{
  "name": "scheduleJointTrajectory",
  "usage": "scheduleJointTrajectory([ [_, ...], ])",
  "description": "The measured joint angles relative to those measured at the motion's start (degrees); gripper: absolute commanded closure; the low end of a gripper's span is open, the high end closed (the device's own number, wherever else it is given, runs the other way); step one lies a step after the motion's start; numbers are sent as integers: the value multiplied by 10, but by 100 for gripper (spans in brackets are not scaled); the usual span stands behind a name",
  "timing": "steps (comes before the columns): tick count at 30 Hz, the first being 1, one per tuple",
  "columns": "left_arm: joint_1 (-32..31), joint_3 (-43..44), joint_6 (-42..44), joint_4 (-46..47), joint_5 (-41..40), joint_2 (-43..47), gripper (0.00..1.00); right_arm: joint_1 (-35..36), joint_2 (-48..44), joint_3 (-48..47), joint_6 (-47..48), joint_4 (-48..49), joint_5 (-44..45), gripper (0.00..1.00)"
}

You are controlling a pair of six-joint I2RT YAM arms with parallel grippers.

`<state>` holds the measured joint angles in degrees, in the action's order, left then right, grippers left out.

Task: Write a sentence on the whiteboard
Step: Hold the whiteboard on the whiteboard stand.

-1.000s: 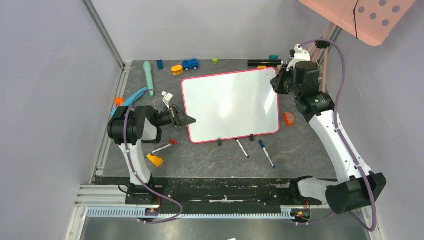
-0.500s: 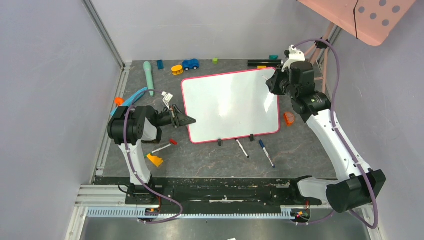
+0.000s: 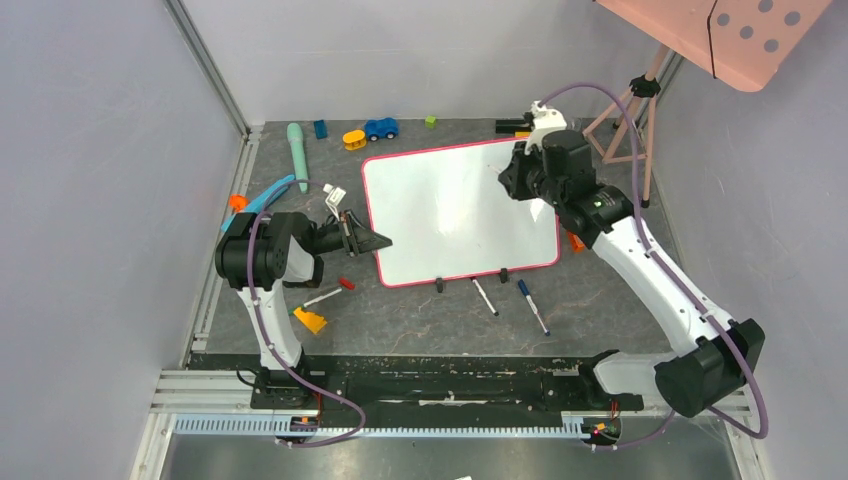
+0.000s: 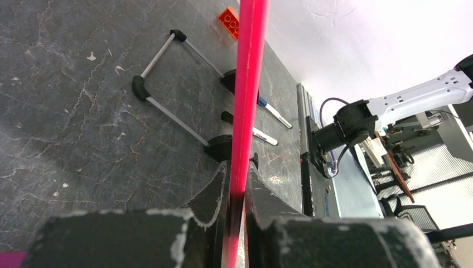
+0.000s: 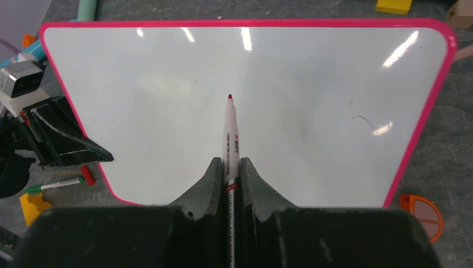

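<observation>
The right gripper (image 5: pixel 231 167) is clamped on a red-tipped marker (image 5: pixel 231 131), which sticks straight out ahead of its fingers. The marker's tip lies over the middle of the whiteboard (image 5: pixel 312 72); whether it touches the surface cannot be told. To the right of the tip, a faint grey squiggle (image 5: pixel 365 120) marks the white face. At the board's far side from this gripper, the left gripper (image 4: pixel 237 178) pinches the red-pink frame edge-on, jaws closed on the rim. Beyond its fingers, two pens (image 4: pixel 276 116) lie on the dark table (image 4: pixel 72 111), just beside the board's black feet (image 4: pixel 218 148).
</observation>
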<state>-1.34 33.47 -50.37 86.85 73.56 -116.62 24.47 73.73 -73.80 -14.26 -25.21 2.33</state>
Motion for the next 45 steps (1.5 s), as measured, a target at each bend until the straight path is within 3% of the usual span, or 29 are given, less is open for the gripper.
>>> scheduleJointTrajectory([
  [8, 0, -5, 5, 1, -5, 1, 98, 71, 0, 9, 3, 37, 22, 100],
  [21, -1, -8, 14, 0, -6, 7, 98, 75, -58, 78, -39, 29, 94, 100],
  [26, -1, -10, 17, 0, -6, 10, 98, 76, -81, 84, -73, -6, 91, 100],
  [34, -1, -10, 17, 0, -6, 10, 98, 108, -99, 90, -52, -31, 89, 100],
  [45, -3, -30, 30, 1, -21, 22, 98, 122, -94, 127, -48, 45, 68, 100],
])
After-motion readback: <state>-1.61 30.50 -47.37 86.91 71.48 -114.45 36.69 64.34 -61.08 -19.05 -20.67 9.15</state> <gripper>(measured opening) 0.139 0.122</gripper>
